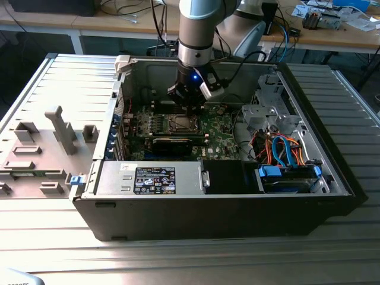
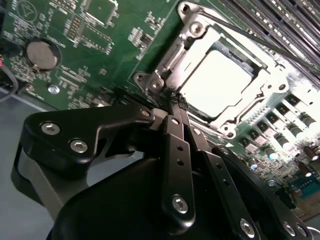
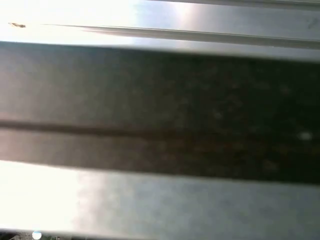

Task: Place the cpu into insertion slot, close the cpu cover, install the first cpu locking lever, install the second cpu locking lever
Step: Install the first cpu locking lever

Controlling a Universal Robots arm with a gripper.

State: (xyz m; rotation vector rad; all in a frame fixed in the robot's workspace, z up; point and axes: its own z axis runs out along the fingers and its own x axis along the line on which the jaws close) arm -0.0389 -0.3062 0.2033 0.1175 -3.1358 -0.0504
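Note:
Inside the open computer case, the arm reaches down to the green motherboard (image 1: 217, 127). My gripper (image 1: 191, 108) hangs over the insertion slot (image 1: 181, 123). In the second wrist view the cpu (image 2: 215, 82) lies flat in the slot, its pale face glaring. The silvery cpu cover (image 2: 172, 62) lies down around it as a frame. A thin dark lever rod (image 2: 240, 31) runs along the far side of the cover. My gripper (image 2: 176, 101) has its black fingers (image 2: 172, 150) pressed together, tips at the cover's near edge. I cannot tell whether they touch it.
A long black card (image 1: 172, 143) lies just in front of the socket, with a grey power supply box (image 1: 154, 178) nearer. Drive bays with blue and orange cables (image 1: 285, 151) fill the exterior view's right. A coin battery (image 2: 42, 54) sits on the board. Grey fixture blocks (image 1: 59, 127) stand outside the case.

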